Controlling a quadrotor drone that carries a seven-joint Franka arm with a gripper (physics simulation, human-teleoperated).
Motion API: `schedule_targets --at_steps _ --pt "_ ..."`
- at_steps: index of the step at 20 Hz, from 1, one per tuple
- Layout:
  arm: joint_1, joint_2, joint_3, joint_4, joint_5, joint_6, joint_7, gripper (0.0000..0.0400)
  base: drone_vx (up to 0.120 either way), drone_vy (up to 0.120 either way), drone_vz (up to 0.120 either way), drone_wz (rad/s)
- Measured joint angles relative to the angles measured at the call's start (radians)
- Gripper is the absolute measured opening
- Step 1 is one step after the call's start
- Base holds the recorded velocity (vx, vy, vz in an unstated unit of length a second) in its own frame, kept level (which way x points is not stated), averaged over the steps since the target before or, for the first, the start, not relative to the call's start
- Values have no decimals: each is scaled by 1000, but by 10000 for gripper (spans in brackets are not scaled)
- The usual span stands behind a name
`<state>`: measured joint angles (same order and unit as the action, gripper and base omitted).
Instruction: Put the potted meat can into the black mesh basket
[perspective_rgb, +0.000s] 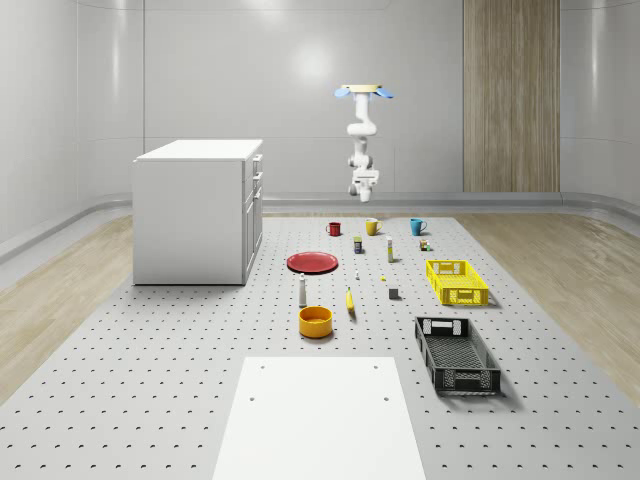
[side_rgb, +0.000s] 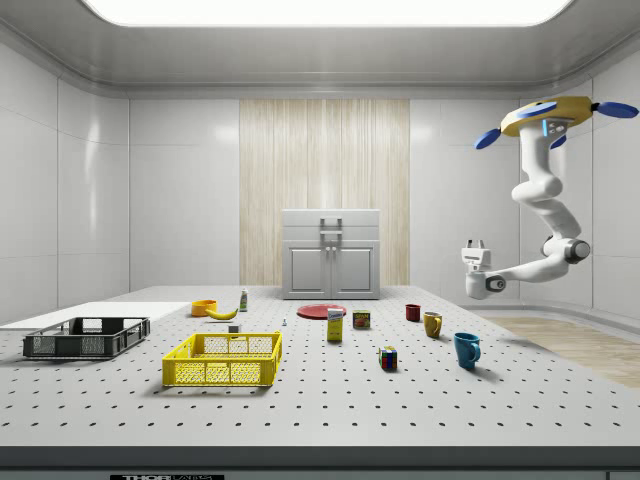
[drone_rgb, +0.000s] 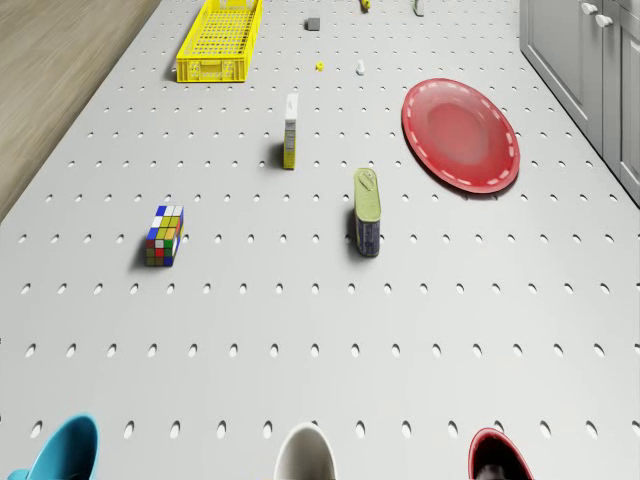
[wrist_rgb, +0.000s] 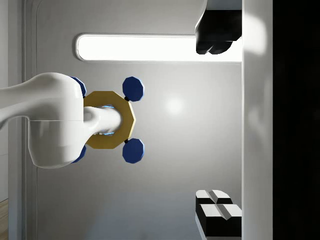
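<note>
The potted meat can (drone_rgb: 366, 210), with a green top and blue side, stands on the perforated table between the red plate (drone_rgb: 461, 134) and a Rubik's cube (drone_rgb: 164, 235). I also see the can (perspective_rgb: 358, 243) beyond the plate and, from the side, the can (side_rgb: 361, 319). The black mesh basket (perspective_rgb: 457, 355) lies at the near right of the whole-scene view, far from the can; the basket (side_rgb: 85, 337) is at the side view's left. The drone (perspective_rgb: 365, 91) hovers high beyond the table's far end. My gripper (side_rgb: 476, 245) points upward, open and holding nothing, well above the mugs; its fingers (wrist_rgb: 215, 37) stand wide apart.
A yellow basket (perspective_rgb: 456, 281) lies just beyond the black one. Three mugs (perspective_rgb: 372, 227) line the far edge. A white cabinet (perspective_rgb: 198, 208) stands at the whole-scene view's left. A yellow bowl (perspective_rgb: 315, 321), a banana (perspective_rgb: 350, 300) and a white board (perspective_rgb: 320, 415) lie nearer the front.
</note>
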<state>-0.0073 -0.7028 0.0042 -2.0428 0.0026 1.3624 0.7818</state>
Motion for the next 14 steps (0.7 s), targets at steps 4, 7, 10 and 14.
schedule_targets --at_steps 4,7,10,14 --pt "0 -1 0 0 0 2 0 400 120 -120 0 0" --pt "-1 -3 1 -1 0 4 0 400 120 -120 0 0" --pt "-1 -4 1 -2 0 6 0 400 120 -120 0 0" --pt "-2 -6 2 -4 -1 9 0 400 120 -120 0 0"
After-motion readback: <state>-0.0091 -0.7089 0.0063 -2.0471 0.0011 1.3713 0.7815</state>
